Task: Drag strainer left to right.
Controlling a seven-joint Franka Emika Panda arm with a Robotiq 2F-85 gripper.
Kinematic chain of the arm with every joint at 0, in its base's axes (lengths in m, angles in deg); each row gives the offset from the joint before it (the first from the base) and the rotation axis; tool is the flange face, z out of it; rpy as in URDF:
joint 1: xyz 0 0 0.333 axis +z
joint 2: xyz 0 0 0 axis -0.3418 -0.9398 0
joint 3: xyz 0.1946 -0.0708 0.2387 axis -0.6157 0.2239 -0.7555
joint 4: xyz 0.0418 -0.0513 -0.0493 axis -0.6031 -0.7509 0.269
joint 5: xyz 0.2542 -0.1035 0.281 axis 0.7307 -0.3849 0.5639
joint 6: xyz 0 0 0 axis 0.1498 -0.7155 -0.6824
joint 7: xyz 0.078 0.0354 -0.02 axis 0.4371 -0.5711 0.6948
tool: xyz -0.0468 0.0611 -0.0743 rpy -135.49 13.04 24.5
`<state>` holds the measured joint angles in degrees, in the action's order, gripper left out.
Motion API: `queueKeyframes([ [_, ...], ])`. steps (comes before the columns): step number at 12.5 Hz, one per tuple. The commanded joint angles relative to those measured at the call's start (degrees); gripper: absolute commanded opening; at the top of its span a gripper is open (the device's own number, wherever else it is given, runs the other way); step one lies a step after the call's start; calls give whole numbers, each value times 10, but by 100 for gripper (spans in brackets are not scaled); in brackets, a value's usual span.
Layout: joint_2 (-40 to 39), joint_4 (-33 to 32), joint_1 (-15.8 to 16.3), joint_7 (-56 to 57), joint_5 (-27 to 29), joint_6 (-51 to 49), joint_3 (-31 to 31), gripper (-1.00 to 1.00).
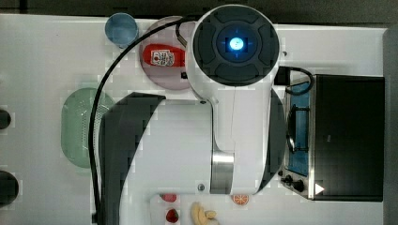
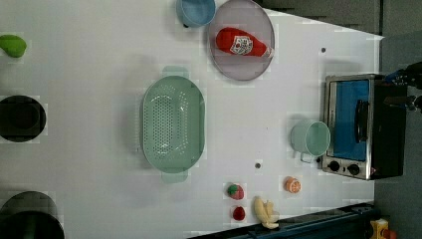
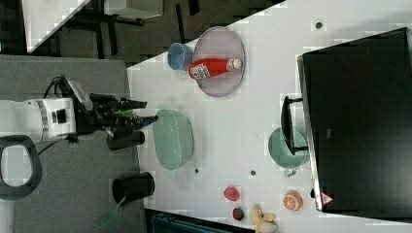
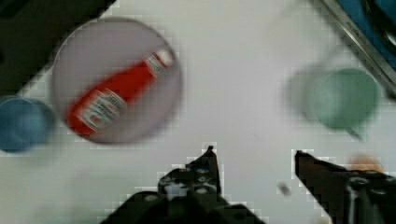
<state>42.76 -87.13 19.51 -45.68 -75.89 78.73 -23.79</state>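
Nothing of the drag looks begun: the strainer sits untouched on the white surface, between the black cups and the green mug. Fingers apart and empty, the pincer hovers well away from its rim.

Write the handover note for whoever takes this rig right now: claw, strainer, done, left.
Claw: open, holding nothing, up off the table.
Strainer: mint-green, upright on the table, left of the green mug and toaster oven in the left view, below the plate with the ketchup bottle.
Done: nothing to see; strainer not gripped.
Left: bring the claw to the strainer's rim and drag it across.
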Motion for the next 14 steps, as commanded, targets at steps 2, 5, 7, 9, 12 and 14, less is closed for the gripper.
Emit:
queueKeyframes([
  [2,320,-176,1,-99,-9,-136,15,82],
  [5,315,-176,6,-99,-7,-118,-1,100],
  [7,299,-176,18,-99,-2,-83,-36,100],
  [9,272,-176,29,-99,-2,-49,-88,100],
  [12,211,-176,32,-128,-2,5,-180,100],
  [14,158,-176,32,-194,-2,59,-233,100],
])
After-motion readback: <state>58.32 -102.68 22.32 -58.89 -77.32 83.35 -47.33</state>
